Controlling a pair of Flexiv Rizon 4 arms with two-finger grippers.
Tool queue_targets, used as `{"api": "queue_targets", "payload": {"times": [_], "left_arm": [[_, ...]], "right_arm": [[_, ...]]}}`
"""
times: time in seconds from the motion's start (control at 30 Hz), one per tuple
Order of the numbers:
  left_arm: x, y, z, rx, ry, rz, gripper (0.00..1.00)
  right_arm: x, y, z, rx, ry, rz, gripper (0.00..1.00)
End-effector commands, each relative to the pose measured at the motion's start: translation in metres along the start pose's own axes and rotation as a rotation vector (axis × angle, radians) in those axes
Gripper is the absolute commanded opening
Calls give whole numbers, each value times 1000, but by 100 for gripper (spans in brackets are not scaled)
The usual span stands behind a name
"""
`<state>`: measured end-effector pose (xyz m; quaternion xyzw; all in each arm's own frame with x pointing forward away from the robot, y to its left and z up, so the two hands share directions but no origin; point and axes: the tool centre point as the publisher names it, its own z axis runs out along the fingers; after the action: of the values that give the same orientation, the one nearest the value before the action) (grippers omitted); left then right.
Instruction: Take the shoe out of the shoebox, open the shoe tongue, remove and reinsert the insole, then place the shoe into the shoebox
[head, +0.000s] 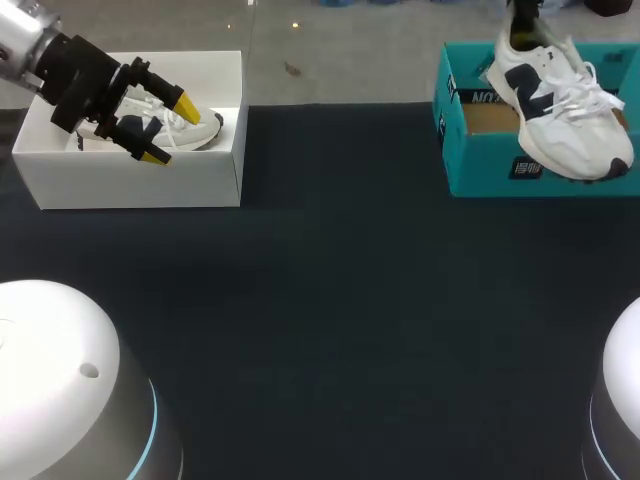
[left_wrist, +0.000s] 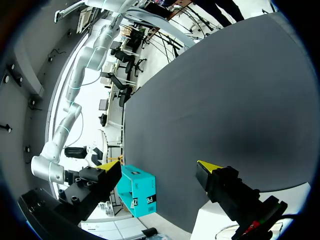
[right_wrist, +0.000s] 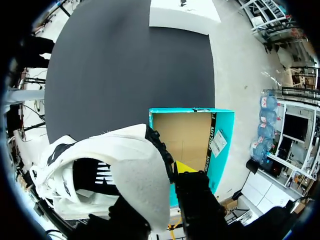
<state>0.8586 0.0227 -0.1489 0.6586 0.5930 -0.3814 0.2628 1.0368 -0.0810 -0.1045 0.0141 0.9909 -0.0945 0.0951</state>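
White shoe (head: 560, 110) hangs over teal shoebox (head: 480, 165), heel clamped in right pincer (right_wrist: 160, 200). Toe lies 5 o'clock from it, long axis 11-to-5. Right arm nearer; left pincer (head: 168, 130) apart over white box (head: 130, 180), 9 o'clock side of counter.

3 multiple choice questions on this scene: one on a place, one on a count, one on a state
1. Where is the shoe in the right gripper? A over the teal box B on the dark mat C on the floor
2. How many shoes show in the head view? A one B two C three
3. The left gripper is: A open B shut on a shoe C shut on a lid
1 A: it hangs raised over the teal box. 2 B: a second shoe lies in the white box. 3 A: its yellow tips stand apart, holding nothing.
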Motion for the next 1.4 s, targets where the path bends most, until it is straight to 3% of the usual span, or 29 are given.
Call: {"api": "queue_targets", "payload": {"times": [0.03,0.67,1.0,1.4], "left_arm": [[-1,0,0,1,4,0,100],[-1,0,0,1,4,0,100],[-1,0,0,1,4,0,100],[-1,0,0,1,4,0,100]], "right_arm": [[6,-11,1,-25,-10,48,0],[6,-11,1,-25,-10,48,0],[-16,-61,16,-72,33,-36,0],[-48,-128,71,-24,54,97,0]]}}
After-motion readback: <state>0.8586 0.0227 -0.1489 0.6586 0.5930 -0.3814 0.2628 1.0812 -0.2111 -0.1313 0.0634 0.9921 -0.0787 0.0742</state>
